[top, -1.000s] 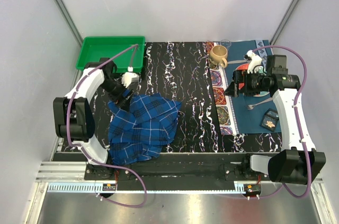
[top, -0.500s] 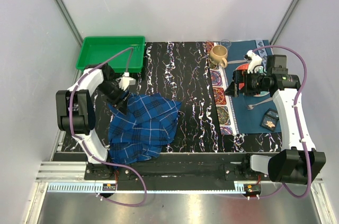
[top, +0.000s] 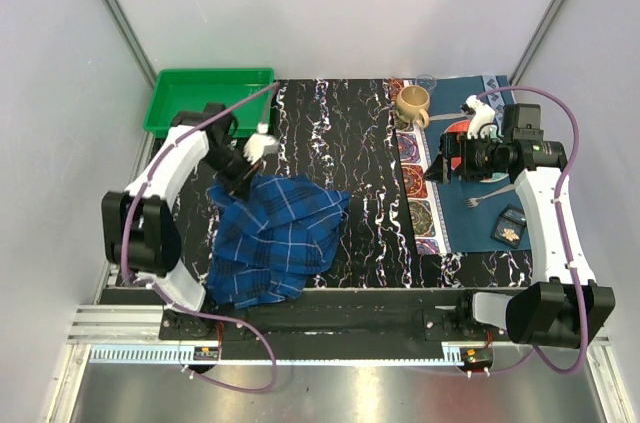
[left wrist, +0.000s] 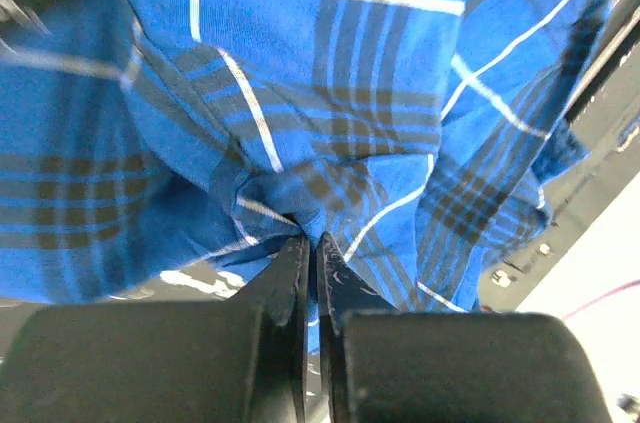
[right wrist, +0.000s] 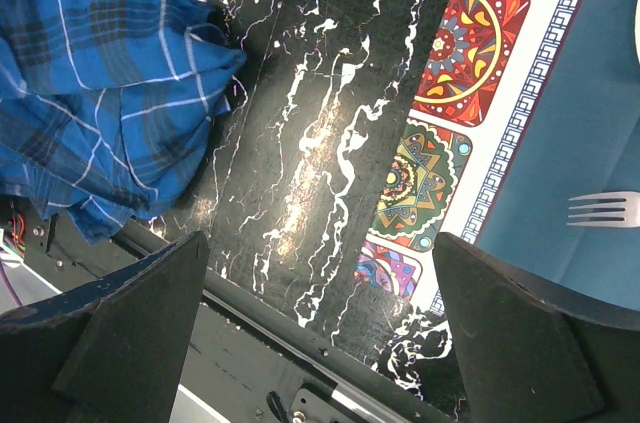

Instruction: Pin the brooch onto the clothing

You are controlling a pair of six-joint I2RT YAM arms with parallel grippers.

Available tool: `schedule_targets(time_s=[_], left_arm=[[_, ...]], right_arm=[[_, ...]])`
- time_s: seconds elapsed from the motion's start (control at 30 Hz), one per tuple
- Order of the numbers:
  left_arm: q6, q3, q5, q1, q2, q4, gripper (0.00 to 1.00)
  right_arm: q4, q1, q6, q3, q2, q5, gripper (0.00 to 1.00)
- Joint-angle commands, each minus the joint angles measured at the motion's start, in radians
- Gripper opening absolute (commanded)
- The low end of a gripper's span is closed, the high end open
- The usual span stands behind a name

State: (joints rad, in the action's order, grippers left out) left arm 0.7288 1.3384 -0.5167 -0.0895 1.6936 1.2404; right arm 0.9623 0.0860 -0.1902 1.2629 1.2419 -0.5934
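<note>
The soft, limp plaid shirt, heaped lower left on the counter, would likely bunch wherever pinched; the left hand clamps an upper-edge fold, while the right hand gapes wide.

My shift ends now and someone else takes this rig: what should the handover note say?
Left gripper: shut on a fold at the far edge of the shirt, which lies crumpled on the left of the table.
Right gripper: open, empty, above the mat on the right.
Brooch: seemingly the small pale-gold piece on a dark card at the mat's near end, untouched.
Done: shirt gripped.
Left: pick up brooch, pin it on shirt.
</note>
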Motion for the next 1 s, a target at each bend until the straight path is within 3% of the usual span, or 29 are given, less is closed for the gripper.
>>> schedule_targets(time_s=[0.0,0.2,0.37,0.43,0.53,0.57,0.63,0.83,0.97], left_arm=[[-0.040,0.273,0.085,-0.244,-0.221,0.008,0.01],[-0.155,0.704,0.116,-0.517,-0.169,0.050,0.00],[-0.216,1.017,0.040,-0.592,-0.204,-0.031,0.00],[-0.232,1.013,0.064,-0.589,-0.293,-0.129,0.00],[-0.316,0.891,0.129,-0.494,-0.394,-0.189,0.00],[-0.334,0.840,0.103,-0.380,-0.413,-0.190,0.00],[-0.293,0.628,0.096,-0.301,-0.486,-0.179,0.00],[0.107,0.028,0.199,-0.092,-0.643,-0.234,0.00],[0.300,-0.162,0.224,0.074,-0.582,-0.277,0.00]], right_arm=[[-0.039,0.003,0.003,0.010,-0.021,-0.022,1.00],[-0.045,0.003,0.008,0.029,-0.030,-0.025,1.00],[-0.033,0.003,0.011,0.058,-0.035,-0.026,1.00],[-0.027,0.003,0.009,0.066,-0.035,-0.028,1.00],[-0.025,0.003,0.011,0.070,-0.032,-0.042,1.00],[-0.022,0.003,0.011,0.069,-0.032,-0.054,1.00],[-0.019,0.003,0.006,0.069,-0.025,-0.075,1.00],[0.026,-0.005,-0.115,0.035,-0.024,-0.169,1.00],[0.036,-0.048,-0.216,-0.017,-0.027,-0.146,1.00]])
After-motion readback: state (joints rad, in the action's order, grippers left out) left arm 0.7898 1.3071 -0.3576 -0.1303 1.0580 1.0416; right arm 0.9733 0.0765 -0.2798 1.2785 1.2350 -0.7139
